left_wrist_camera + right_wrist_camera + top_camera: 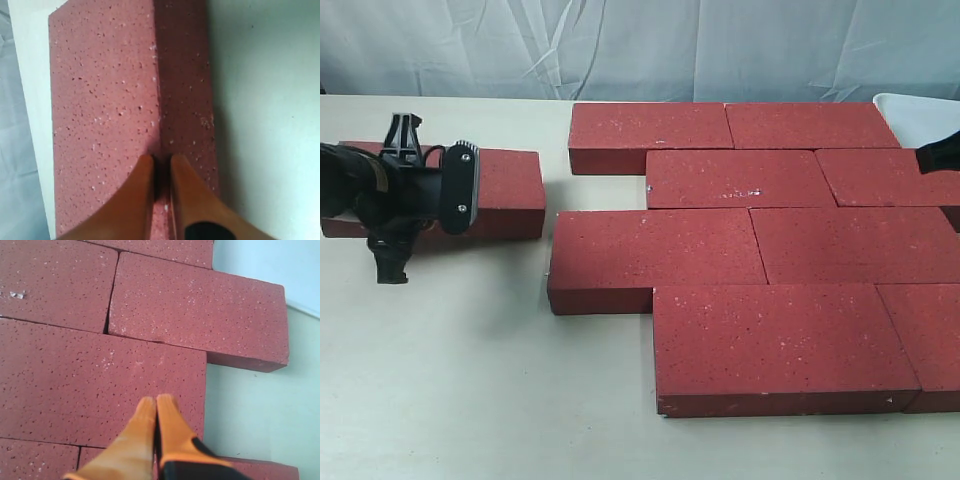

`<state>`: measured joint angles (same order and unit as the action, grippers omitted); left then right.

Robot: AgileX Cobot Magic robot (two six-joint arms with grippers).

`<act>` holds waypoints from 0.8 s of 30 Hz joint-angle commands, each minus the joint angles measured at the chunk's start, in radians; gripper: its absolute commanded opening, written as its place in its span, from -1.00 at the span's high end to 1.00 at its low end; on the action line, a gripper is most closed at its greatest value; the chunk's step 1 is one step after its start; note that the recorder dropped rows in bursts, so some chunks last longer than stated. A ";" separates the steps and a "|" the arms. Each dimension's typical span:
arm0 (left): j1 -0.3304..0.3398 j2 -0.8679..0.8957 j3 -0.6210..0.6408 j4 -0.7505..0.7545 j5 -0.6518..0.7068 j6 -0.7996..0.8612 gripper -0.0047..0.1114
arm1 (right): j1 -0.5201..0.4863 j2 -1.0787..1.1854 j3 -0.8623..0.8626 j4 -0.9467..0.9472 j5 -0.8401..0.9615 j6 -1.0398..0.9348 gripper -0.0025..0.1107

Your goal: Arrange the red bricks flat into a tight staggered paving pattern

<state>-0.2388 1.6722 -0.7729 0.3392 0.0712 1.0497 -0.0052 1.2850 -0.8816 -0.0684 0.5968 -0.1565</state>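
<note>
**Eight bricks paved, one lying apart**

Eight red bricks [760, 250] lie flat on the table [470, 390] in four staggered rows, edges touching, filling its right half. A ninth brick [510, 180] lies flat by itself on the left, a clear gap from the rows.

The left gripper [161, 161] is over this loose brick. Its fingers [142, 195] are nearly together, with a thin slit between them and nothing in it, and the tips are at the brick's long upper edge.

The right gripper [156, 400] is over the paved rows. Its fingers [172, 430] are pressed together and hold nothing, with the tips above one brick near its end.
</note>
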 commanded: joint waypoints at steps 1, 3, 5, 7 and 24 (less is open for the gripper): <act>-0.002 -0.002 0.028 0.029 -0.092 0.010 0.91 | -0.006 -0.006 0.001 0.000 -0.009 0.000 0.97; -0.002 0.017 0.028 0.068 -0.100 0.010 0.91 | -0.006 -0.006 0.001 0.000 -0.009 0.000 0.97; -0.002 0.055 0.028 0.127 -0.128 0.005 0.90 | -0.006 -0.006 0.001 0.000 -0.009 0.000 0.97; -0.002 0.086 0.028 0.153 -0.145 0.005 0.80 | -0.006 -0.006 0.001 0.000 -0.009 0.000 0.97; 0.294 -0.113 -0.069 -0.700 0.101 -0.340 0.88 | -0.006 -0.006 0.001 0.000 -0.008 0.000 0.97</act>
<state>-0.0020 1.5229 -0.7885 -0.1514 0.0401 0.8075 -0.0052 1.2850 -0.8816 -0.0684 0.5968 -0.1565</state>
